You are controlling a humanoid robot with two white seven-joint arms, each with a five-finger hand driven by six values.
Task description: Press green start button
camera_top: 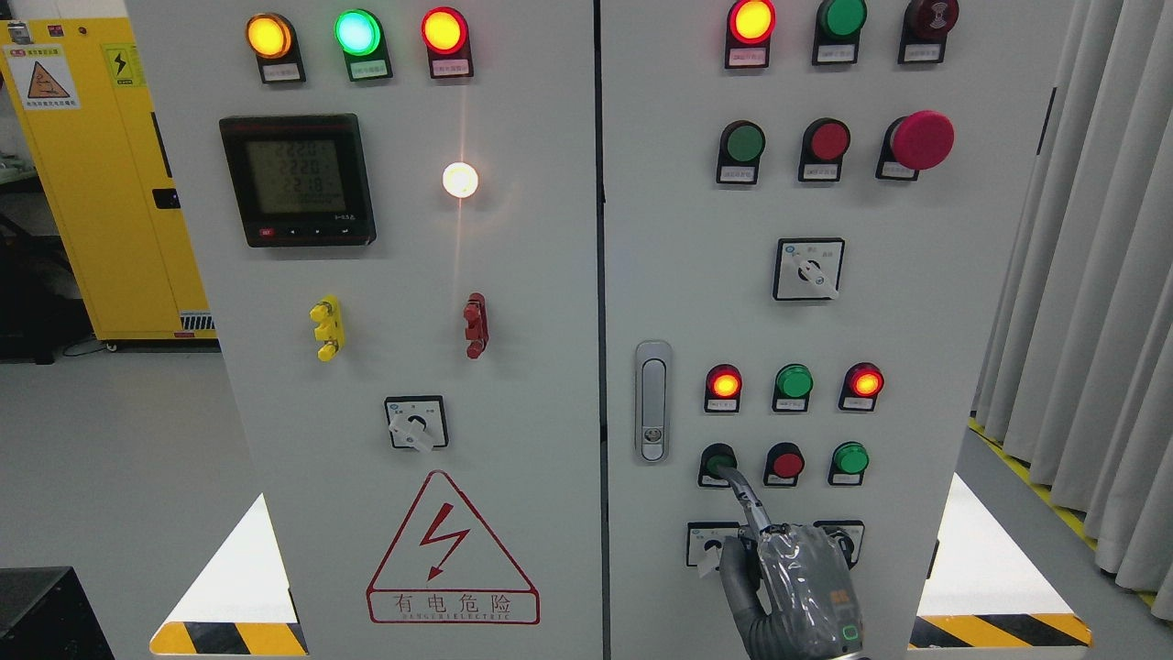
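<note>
My right hand (788,573) comes up from the bottom edge in front of the right cabinet door (916,321). Its index finger (747,495) is stretched out and the tip rests on the dark green button (715,456), leftmost in the lower button row. The other fingers are curled in and hold nothing. The hand is wrapped in clear film and hides part of the two rotary switches below the row. No left arm shows.
A red button (785,463) and a brighter green one (849,458) sit right of the touched button. Above them are red, green and red lamps (794,381). A door latch (652,401) stands to the left. A large red mushroom button (921,139) is higher up. Grey curtains (1100,321) hang at right.
</note>
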